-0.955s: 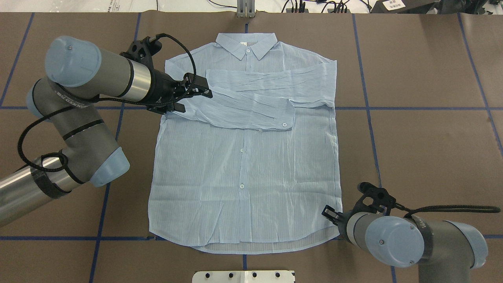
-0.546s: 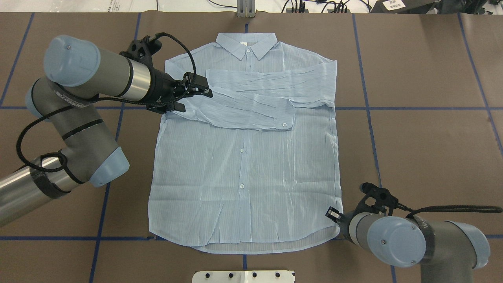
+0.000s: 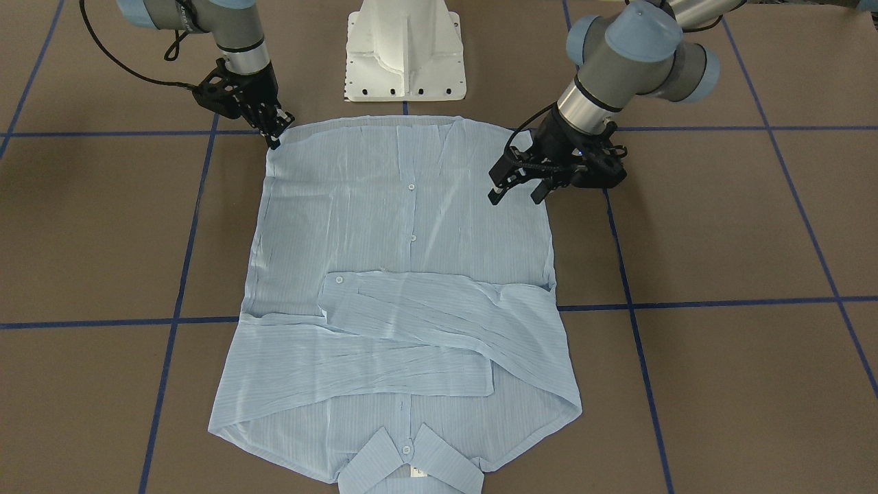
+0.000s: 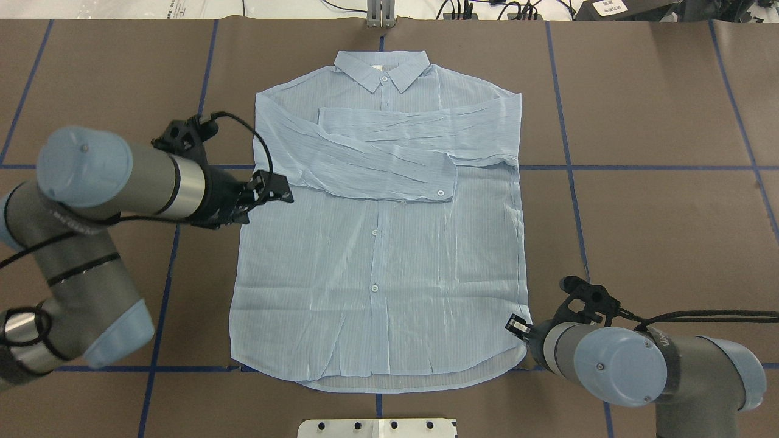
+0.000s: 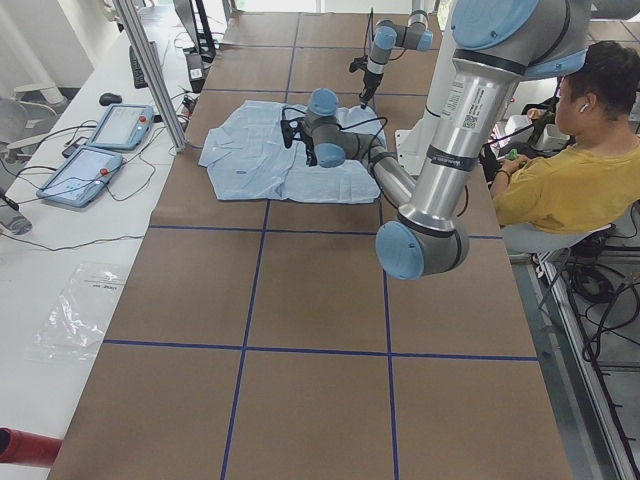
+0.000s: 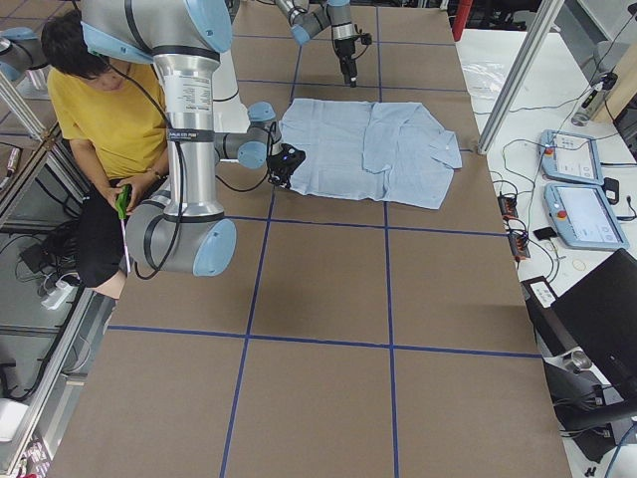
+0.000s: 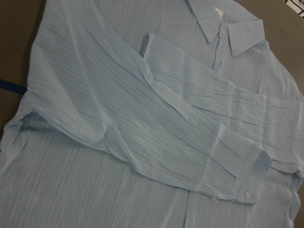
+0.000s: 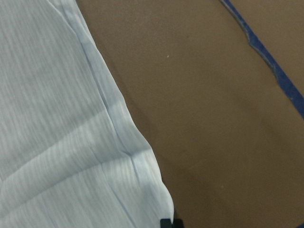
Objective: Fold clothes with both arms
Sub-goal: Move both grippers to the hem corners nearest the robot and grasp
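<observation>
The pale blue striped shirt [image 4: 377,255] lies flat and face up on the brown table, collar far from the robot, both sleeves folded across the chest [image 7: 190,137]. My left gripper [image 4: 268,205] is open and empty, well above the shirt's left side edge below the folded sleeve; it also shows in the front view [image 3: 514,199]. My right gripper [image 4: 517,331] is down at the hem's right corner [image 8: 164,199]. In the front view [image 3: 276,137] its fingers look together. I cannot tell whether cloth is between them.
The white pedestal base [image 3: 405,55] stands just behind the hem. Blue tape lines [image 4: 639,167] cross the table. A metal post [image 4: 380,15] stands beyond the collar. An operator in yellow [image 5: 570,170] sits beside the robot. Two control tablets [image 5: 100,150] lie on a side bench.
My left arm has pulled back from the shirt's upper left sleeve and moved along its left edge toward the robot, still open. My right gripper has shifted slightly at the hem corner.
</observation>
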Controlling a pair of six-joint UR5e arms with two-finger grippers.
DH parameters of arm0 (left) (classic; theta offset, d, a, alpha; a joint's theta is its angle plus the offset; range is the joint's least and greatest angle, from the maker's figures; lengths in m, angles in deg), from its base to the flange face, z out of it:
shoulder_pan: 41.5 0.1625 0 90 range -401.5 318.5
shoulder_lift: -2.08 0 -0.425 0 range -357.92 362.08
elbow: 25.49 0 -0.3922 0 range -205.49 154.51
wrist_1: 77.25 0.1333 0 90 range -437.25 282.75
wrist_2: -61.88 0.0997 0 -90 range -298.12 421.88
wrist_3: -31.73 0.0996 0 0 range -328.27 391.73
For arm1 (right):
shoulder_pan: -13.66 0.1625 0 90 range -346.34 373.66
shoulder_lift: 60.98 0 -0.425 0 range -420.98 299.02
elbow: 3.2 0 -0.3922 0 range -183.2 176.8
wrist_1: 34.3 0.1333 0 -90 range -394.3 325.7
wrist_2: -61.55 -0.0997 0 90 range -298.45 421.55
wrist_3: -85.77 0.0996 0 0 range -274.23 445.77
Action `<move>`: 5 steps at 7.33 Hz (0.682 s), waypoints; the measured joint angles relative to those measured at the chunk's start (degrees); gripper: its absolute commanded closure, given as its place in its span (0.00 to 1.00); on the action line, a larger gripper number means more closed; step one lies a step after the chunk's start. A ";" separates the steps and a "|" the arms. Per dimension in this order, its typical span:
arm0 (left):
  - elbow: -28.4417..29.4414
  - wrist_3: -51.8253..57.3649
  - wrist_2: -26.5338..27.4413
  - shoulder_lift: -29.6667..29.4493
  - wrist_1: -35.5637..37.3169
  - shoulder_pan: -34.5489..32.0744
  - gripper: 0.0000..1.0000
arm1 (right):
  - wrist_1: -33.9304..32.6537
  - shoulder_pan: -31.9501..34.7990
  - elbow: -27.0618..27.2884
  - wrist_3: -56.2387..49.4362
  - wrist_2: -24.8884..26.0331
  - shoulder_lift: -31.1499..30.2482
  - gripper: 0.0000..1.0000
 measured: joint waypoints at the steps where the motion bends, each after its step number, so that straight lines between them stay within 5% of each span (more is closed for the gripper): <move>1: -2.99 -0.99 5.32 3.65 2.54 5.27 0.03 | 0.00 0.23 0.08 -0.05 -0.06 -0.03 1.00; 5: -6.55 -6.79 13.51 6.50 13.56 19.28 0.10 | 0.05 0.38 -0.12 -0.05 -0.02 0.13 1.00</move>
